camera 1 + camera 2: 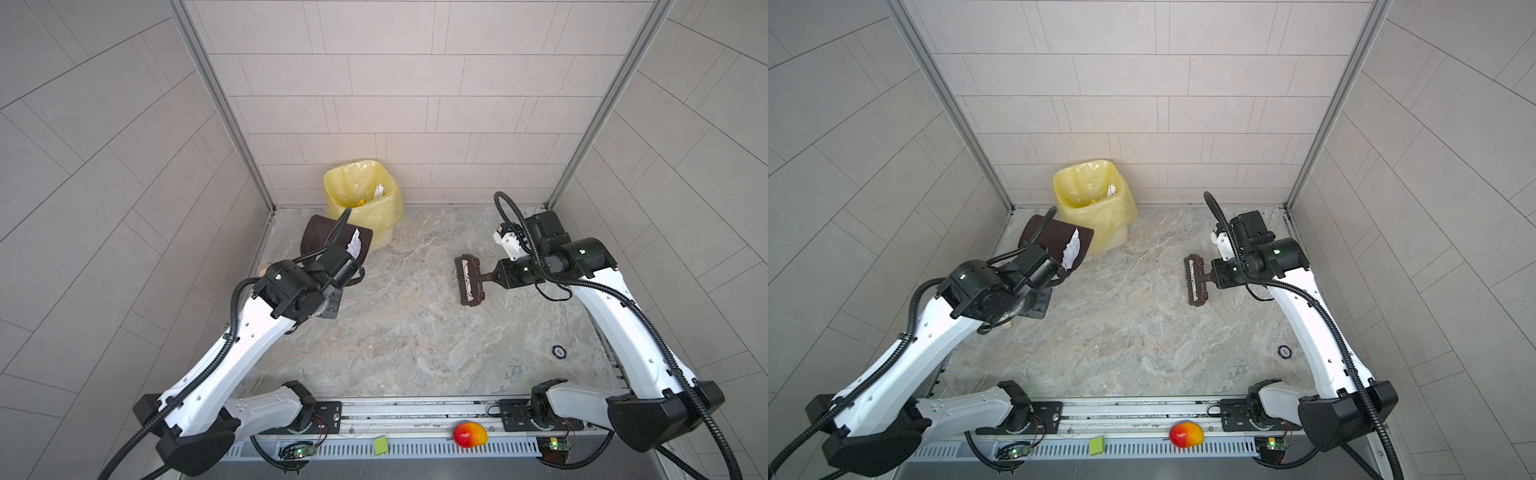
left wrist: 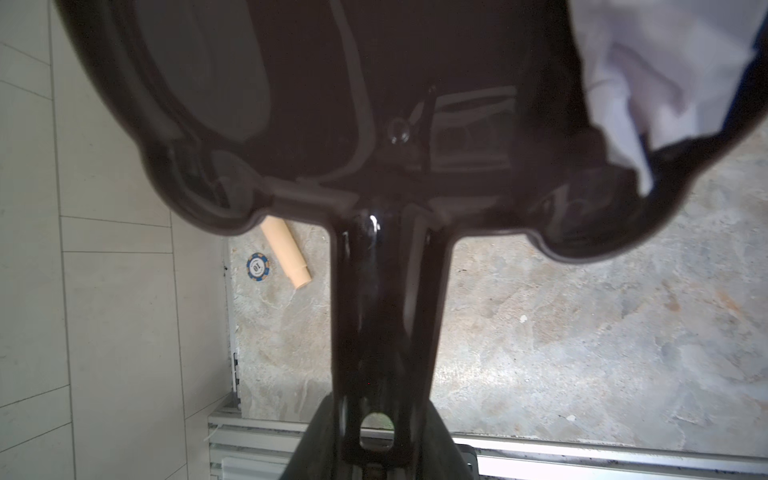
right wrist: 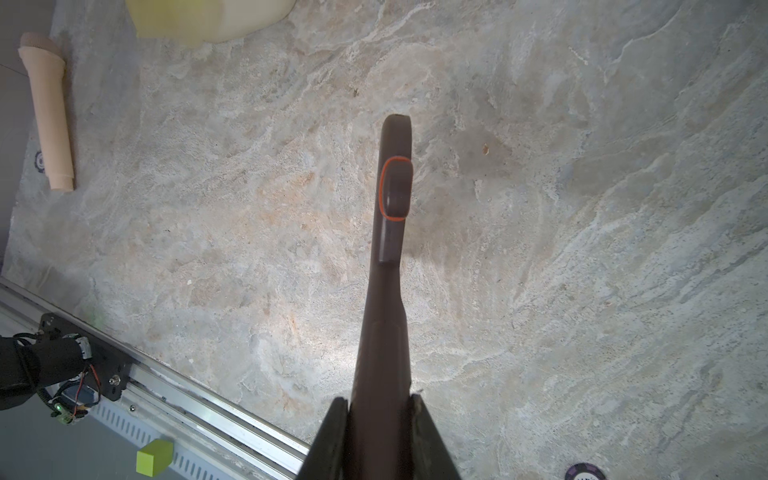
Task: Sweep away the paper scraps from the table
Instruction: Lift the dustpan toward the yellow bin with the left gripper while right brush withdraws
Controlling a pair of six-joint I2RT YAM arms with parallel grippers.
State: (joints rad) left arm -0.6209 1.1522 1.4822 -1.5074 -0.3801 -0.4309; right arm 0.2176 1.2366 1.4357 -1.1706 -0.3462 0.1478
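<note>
My left gripper (image 2: pixel 376 415) is shut on the handle of a dark brown dustpan (image 1: pixel 320 239) (image 2: pixel 374 104). The pan is held up off the table (image 1: pixel 395 332) and tilted, beside a bin lined with a yellow bag (image 1: pixel 361 199). White and lavender paper scraps (image 1: pixel 354 245) (image 2: pixel 648 75) lie bunched at the pan's edge nearest the bin. More paper scraps (image 1: pixel 379 191) show inside the bin. My right gripper (image 3: pixel 380 405) is shut on the handle of a brown brush (image 1: pixel 469 280) (image 3: pixel 395 187) over the table's right middle.
A beige cylinder (image 3: pixel 48 112) and a blue poker chip (image 2: pixel 257 267) lie by the left wall. A dark chip (image 1: pixel 559 352) sits near the right arm. A mango (image 1: pixel 469 434) and a lime-green block (image 1: pixel 380 445) rest on the front rail.
</note>
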